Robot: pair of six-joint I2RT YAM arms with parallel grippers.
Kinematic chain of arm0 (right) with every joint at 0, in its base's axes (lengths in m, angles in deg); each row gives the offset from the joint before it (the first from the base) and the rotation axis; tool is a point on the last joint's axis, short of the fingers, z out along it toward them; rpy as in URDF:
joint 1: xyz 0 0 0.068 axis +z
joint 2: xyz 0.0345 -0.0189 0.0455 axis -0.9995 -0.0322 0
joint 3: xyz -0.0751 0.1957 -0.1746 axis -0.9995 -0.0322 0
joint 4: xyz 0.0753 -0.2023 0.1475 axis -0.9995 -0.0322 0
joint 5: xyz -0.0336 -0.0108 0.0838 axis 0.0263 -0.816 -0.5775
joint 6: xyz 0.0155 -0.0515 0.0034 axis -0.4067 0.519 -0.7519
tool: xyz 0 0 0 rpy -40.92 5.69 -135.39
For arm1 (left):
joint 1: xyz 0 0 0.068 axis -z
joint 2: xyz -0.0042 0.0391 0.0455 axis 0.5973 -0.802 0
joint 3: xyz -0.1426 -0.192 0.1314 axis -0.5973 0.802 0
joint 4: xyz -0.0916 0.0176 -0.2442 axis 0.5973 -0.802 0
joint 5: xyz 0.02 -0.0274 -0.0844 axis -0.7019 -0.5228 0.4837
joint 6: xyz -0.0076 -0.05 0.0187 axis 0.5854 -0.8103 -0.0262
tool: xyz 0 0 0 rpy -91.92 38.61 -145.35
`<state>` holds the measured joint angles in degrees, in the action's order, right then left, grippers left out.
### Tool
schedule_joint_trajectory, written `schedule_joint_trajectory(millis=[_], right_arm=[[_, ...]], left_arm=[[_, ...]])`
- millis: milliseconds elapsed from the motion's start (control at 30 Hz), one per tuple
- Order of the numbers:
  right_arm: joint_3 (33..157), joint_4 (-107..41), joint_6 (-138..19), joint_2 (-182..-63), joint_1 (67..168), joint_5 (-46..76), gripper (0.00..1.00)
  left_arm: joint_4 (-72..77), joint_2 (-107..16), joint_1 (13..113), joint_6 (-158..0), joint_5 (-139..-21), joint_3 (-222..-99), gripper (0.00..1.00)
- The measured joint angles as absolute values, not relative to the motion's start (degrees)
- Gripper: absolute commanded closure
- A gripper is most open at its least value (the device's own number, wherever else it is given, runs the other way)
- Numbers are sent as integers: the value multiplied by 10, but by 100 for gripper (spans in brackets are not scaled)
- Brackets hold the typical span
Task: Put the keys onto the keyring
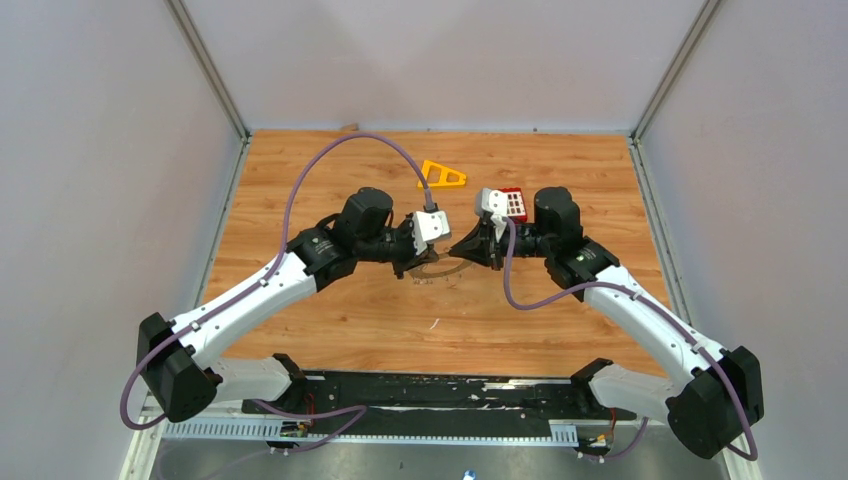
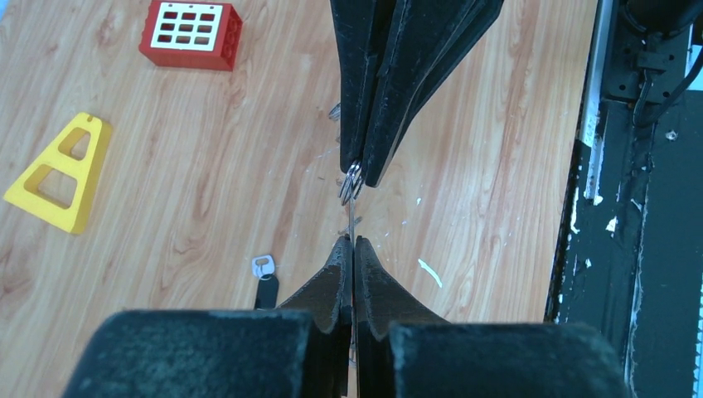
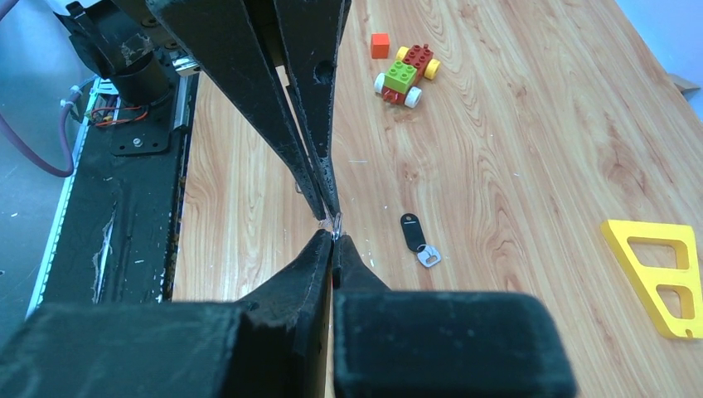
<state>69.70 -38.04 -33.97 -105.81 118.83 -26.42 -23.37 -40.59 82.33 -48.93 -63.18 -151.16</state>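
Now, by part:
Left gripper: fingers pressed together on the keyring rim.
Right gripper: pinching the opposite rim, tip to tip with the left.
Keyring: held between both tips, edge-on to both wrist cameras.
Keys: flat on the table just beside the grippers. The long axis runs roughly along their line, silvery end toward the right arm's side.

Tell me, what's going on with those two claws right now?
Left gripper and right gripper both shut on the keyring, held between them. Key lies loose on the table, not threaded. Nothing blocking it.
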Motion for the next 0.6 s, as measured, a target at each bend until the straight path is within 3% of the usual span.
schedule_joint_trajectory(millis=[600], right_arm=[[711, -395, -338, -1078, 1209, -206, 100]], left_arm=[[-233, -410, 819, -521, -647, -1509, 100]])
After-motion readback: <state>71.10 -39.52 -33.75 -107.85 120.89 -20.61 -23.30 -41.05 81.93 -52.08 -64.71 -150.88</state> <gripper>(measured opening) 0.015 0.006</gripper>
